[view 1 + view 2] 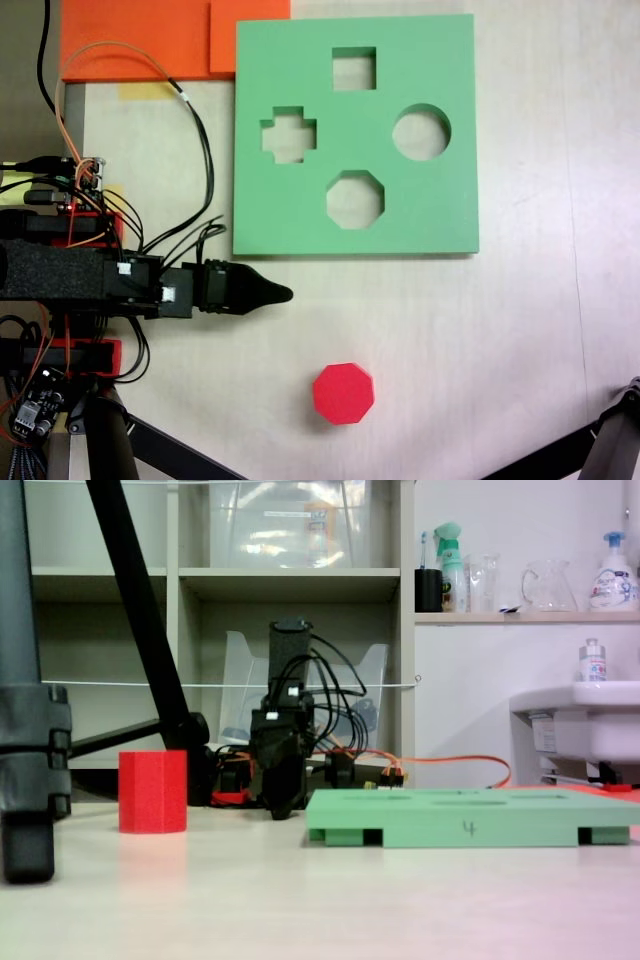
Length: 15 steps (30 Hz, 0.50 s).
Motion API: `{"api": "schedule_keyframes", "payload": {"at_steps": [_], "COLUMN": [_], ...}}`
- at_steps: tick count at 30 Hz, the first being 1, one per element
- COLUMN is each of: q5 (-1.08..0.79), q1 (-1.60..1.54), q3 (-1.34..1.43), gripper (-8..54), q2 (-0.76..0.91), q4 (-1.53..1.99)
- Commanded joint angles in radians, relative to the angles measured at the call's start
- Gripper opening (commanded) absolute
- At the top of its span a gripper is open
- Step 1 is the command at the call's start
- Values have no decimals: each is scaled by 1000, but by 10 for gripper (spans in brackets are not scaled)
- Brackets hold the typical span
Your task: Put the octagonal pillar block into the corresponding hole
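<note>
One black pointed gripper (278,293) lies low over the pale table (520,330), its jaws drawn to a single tip and holding nothing. One small bright red foam octagonal pillar block (344,393) stands upright on the table, below and slightly right of that tip in the top-down fixed view, apart from it. One flat green square foam board (440,210) lies above the tip, with four cut-outs: square, cross, round, and the eight-sided corresponding hole (355,199), unfilled
</note>
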Motion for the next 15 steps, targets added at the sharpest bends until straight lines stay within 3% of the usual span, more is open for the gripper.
{"api": "schedule_keyframes", "payload": {"at_steps": [1,11,15], "q5": [12,17,252], "q1": [-17,-11,-3], "q3": [71,71,72], "gripper": [344,342,341], "q2": [60,60,58], "q4": [8,8,-9]}}
